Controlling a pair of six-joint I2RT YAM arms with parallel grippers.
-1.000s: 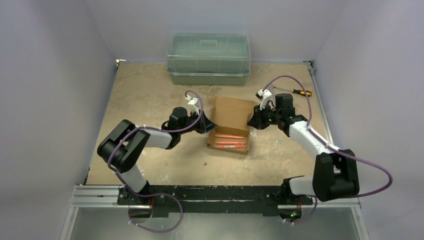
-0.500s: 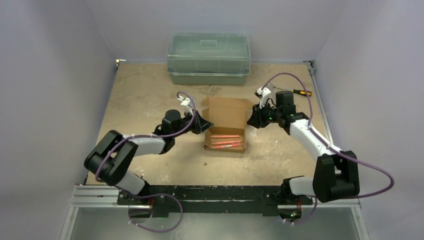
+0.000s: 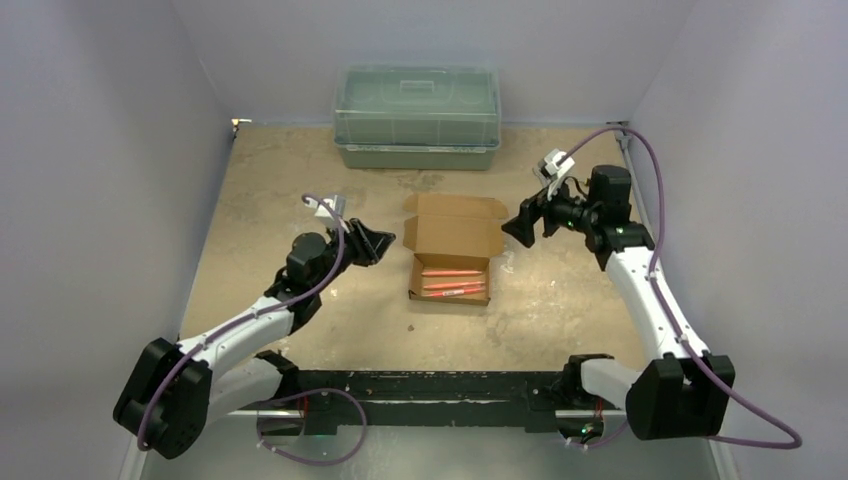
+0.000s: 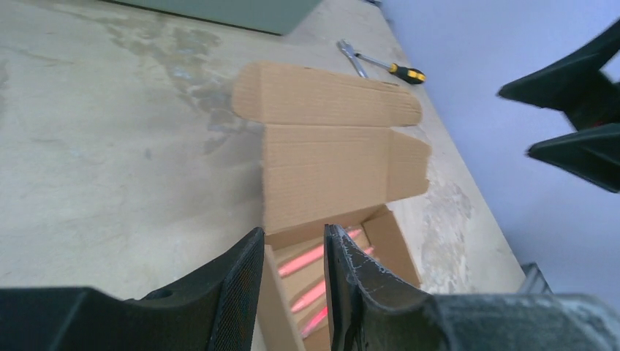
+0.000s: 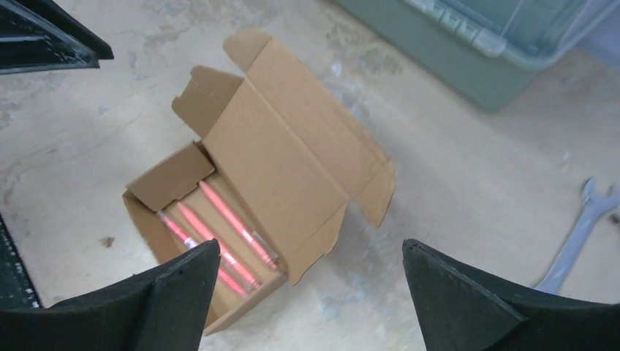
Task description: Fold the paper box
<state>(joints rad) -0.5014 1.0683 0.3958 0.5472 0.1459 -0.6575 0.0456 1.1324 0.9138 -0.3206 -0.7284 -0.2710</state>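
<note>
The paper box (image 3: 449, 272) is a small brown cardboard carton in the middle of the table. Its lid (image 3: 455, 224) lies folded back, and several pink pens (image 3: 452, 281) lie inside. My left gripper (image 3: 378, 240) hovers just left of the box, apart from it. In the left wrist view its fingers (image 4: 235, 281) stand a narrow gap apart with nothing between them; the box (image 4: 333, 175) lies beyond. My right gripper (image 3: 522, 222) hangs right of the lid, wide open and empty. The right wrist view looks down past that gripper (image 5: 311, 247) onto the box (image 5: 292, 168).
A green translucent plastic bin (image 3: 417, 115) with a closed lid stands at the back of the table. A yellow-and-black screwdriver (image 4: 395, 68) and a metal wrench (image 5: 577, 230) lie on the table to the right of the box. The walls close in on both sides.
Both grippers have opened and drawn back from the box, the left toward the left, the right up and to the right. The box shifted slightly left before that.
</note>
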